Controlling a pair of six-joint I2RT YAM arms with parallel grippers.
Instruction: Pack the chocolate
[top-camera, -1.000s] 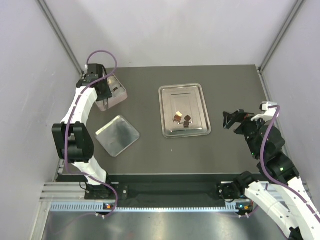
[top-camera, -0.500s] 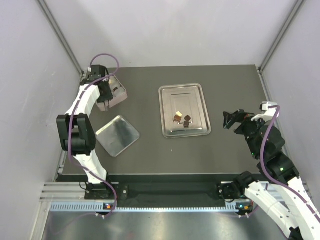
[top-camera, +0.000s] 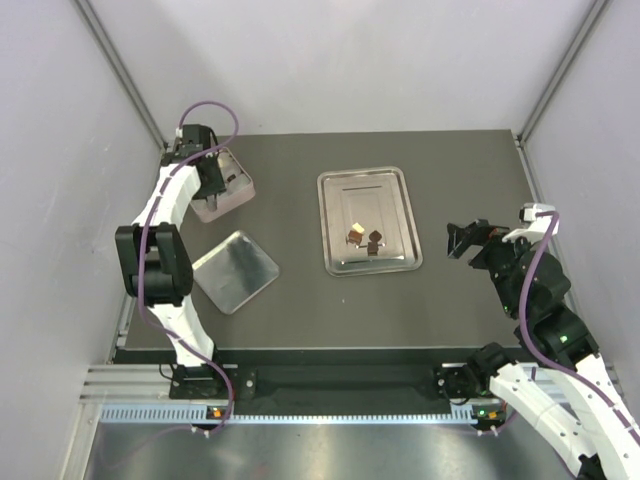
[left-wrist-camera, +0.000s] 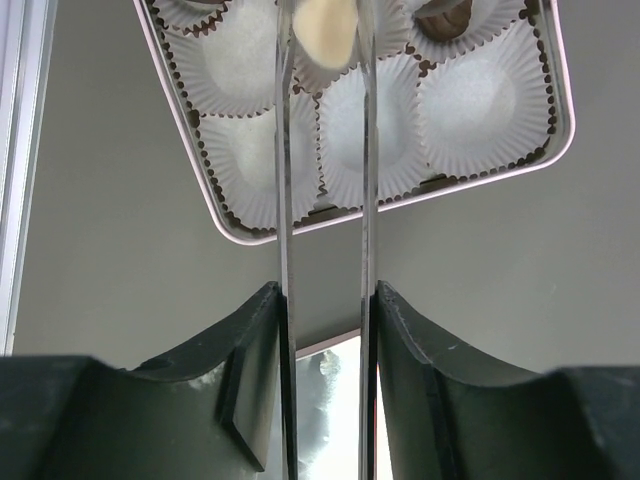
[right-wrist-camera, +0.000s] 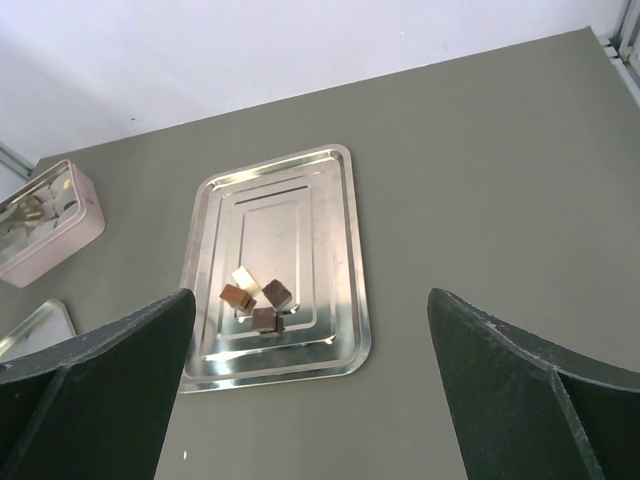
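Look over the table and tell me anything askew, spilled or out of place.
Nothing is spilled or damaged. The square metal lid lies on the table turned diagonal to its edges, apart from the pink tin. The chocolates sit clustered inside the steel tray.

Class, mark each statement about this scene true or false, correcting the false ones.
1. The rectangular steel tray holds small brown and cream chocolate pieces. True.
2. A cream chocolate piece sits between the left gripper's thin fingers, over the pink metal tin. True.
3. The right gripper hangs over that tin. False: it stands open, right of the tray.
4. Every cup in the tin is filled. False: several white paper cups are empty.
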